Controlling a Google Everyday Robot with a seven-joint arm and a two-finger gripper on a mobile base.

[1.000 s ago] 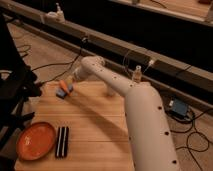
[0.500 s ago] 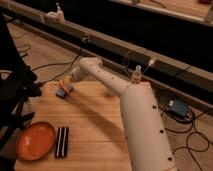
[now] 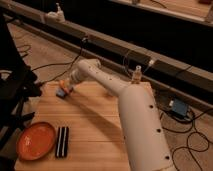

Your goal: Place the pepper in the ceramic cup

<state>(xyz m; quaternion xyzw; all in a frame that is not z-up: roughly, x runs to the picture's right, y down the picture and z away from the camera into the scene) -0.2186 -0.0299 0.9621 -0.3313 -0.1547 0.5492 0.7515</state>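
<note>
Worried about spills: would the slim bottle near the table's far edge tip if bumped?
Probably: the bottle is tall, narrow and upright, so likely tippy. It stands at the table edge, so it might fall off. The gripper is away at the blue block.

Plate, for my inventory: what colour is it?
Orange plate, best in the camera view; gripper is by the blue block, farther back.

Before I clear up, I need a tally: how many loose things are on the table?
5: plate front left, black bar beside it, blue block and pepper by the gripper at far left, bottle far right. The arm may hide more.
</note>
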